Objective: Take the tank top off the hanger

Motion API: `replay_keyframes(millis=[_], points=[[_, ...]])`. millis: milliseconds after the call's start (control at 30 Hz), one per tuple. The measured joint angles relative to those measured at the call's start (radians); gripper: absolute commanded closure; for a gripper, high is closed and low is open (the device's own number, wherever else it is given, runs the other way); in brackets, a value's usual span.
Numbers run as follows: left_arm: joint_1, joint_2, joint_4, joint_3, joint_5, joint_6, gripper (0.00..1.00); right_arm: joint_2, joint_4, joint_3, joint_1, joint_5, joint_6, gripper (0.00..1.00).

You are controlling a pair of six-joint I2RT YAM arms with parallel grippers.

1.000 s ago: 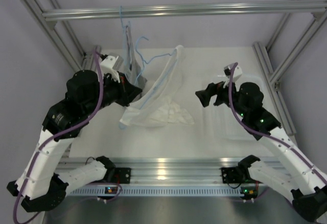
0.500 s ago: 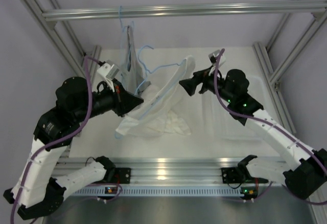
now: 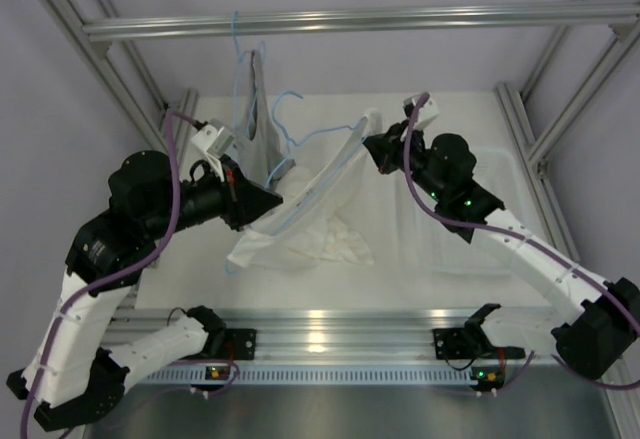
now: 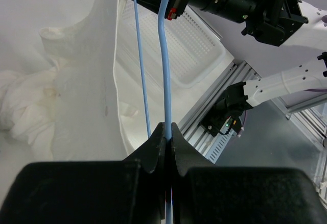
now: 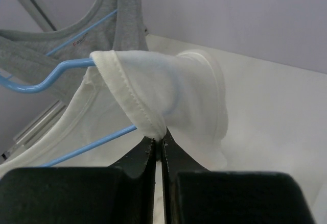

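the white table point(image 3: 395, 259) carries two things. the lower part of the white tank top point(image 3: 320, 241) lies crumpled on it near the middle, toward the near edge, and the rest rises off the surface. a shallow pale tray point(image 3: 505, 184) with a perforated bottom sits along the right edge, apart from the fabric.

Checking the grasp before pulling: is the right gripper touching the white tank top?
Touching. The right wrist view shows the right gripper pinching the stitched strap edge of the white tank top between its shut fingers.
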Motion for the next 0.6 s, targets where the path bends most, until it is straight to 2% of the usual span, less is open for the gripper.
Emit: replay_keyframes(millis=[367, 600], points=[[0.000, 0.001, -0.006, 0.000, -0.075, 0.021, 1.00, -0.040, -0.015, 0.023, 0.003, 0.246, 0.022, 1.00], [0.000, 0.004, -0.009, 0.014, -0.072, 0.034, 1.00, 0.096, -0.091, 0.185, -0.006, 0.311, 0.045, 1.00]])
